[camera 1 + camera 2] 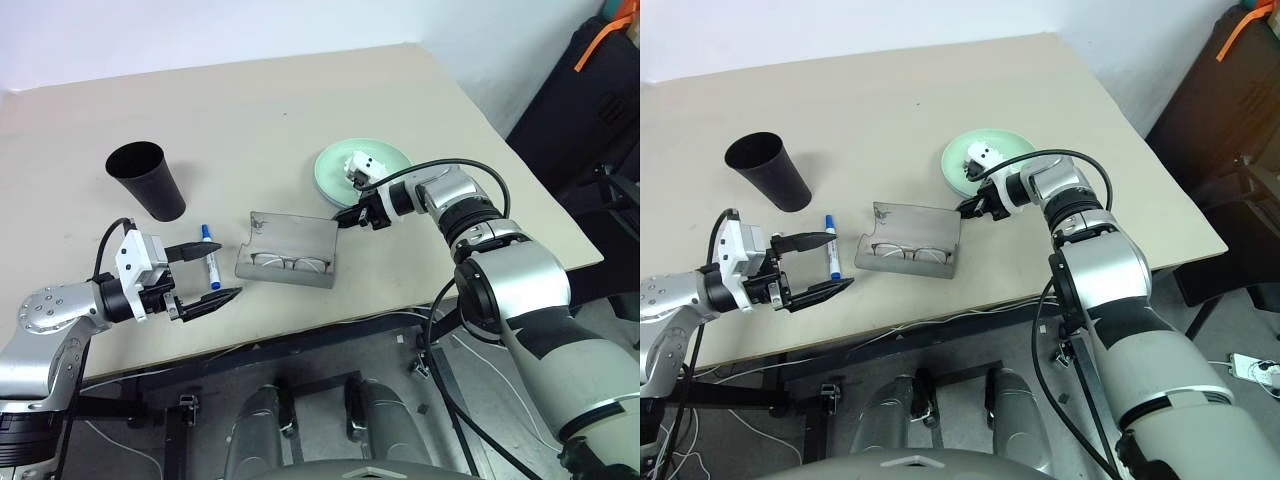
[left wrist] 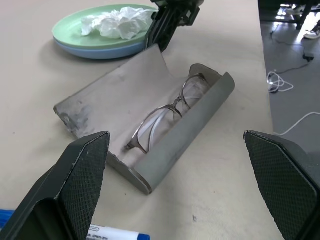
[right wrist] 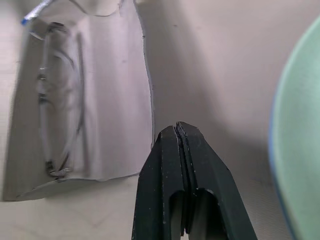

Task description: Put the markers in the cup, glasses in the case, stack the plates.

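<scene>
While the thin pale metal-framed eyeglasses (image 2: 165,117) already lie inside the grey frosted oblong hinged case (image 1: 290,248), the lid is not yet down, so closing it looks to be the step in hand. The right claw (image 1: 347,218) has its two black fingers pressed together, holding nothing, with the tips just beside the raised lid's far corner; whether they touch it I cannot tell. Behind it the pale mint green round plate (image 1: 338,162) sits stacked on the light blue one (image 2: 100,51), with a crumpled white tissue (image 2: 117,22) lying on top. The left claw (image 1: 205,272) hangs with its fingers wide apart and empty near the desk's (image 1: 300,100) front edge, just beside the white marker with the blue cap (image 1: 211,258). The tall tapered matte black cup (image 1: 148,180) stands upright beyond that marker, near it. The plates seem done and the glasses nearly so; the marker is still out. The next move, I judge, calls for the right claw to nudge the lid over toward the glasses without sliding the case away.
</scene>
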Motion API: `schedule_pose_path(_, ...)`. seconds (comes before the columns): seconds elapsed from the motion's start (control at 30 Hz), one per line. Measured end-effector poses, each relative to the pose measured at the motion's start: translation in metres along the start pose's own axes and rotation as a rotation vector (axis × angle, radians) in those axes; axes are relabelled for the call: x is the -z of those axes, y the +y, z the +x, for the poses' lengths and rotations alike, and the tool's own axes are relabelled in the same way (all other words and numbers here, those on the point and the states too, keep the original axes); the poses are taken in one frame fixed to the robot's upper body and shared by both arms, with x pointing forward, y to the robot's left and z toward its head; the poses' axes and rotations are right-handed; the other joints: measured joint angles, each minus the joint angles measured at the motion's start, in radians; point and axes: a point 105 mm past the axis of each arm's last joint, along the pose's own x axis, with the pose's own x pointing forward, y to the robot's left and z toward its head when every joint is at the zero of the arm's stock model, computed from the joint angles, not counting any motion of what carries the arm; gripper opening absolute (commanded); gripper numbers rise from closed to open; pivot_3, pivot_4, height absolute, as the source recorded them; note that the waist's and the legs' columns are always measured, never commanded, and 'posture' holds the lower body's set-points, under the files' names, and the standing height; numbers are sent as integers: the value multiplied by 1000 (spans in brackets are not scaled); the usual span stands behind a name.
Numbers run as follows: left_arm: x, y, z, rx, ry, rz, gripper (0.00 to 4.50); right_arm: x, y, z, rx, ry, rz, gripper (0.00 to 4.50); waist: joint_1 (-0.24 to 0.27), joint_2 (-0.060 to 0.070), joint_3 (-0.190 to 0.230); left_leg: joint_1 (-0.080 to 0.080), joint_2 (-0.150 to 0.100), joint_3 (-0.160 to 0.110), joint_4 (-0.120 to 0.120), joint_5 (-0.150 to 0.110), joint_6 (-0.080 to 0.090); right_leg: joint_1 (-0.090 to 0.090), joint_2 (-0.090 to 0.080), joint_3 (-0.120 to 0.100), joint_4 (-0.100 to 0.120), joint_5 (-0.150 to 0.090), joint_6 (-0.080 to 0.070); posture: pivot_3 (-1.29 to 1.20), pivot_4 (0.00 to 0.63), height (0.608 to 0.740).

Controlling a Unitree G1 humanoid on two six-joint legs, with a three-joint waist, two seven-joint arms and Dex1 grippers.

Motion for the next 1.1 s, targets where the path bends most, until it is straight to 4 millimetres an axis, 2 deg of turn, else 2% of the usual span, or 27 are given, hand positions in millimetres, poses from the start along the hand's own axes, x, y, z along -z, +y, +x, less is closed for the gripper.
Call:
schedule_pose_path(0.5, 2, 0, -1, -5, 10, 3, 4500, -25, 31, 9, -212, -25, -102, 25, 1, 0, 0, 0, 0, 0, 0, 0, 0, -3, 0, 0, 0, 0, 0, 0, 150, 715)
schedule_pose_path(0.8, 1, 3, -1, -11, 15, 13, 4500, -2, 48, 24, -313, 28, -97, 25, 1, 0, 0, 0, 0, 0, -2, 0, 0, -3, 0, 0, 0, 0, -1, 0, 150, 715)
schedule_pose_path(1.1, 3, 10, -4, -48, 18, 4, 4500, -2, 60, 28, -313, 31, -200, 25, 1, 0, 0, 0, 0, 0, -3, 0, 0, -5, 1, 0, -1, 1, -1, 0, 150, 715)
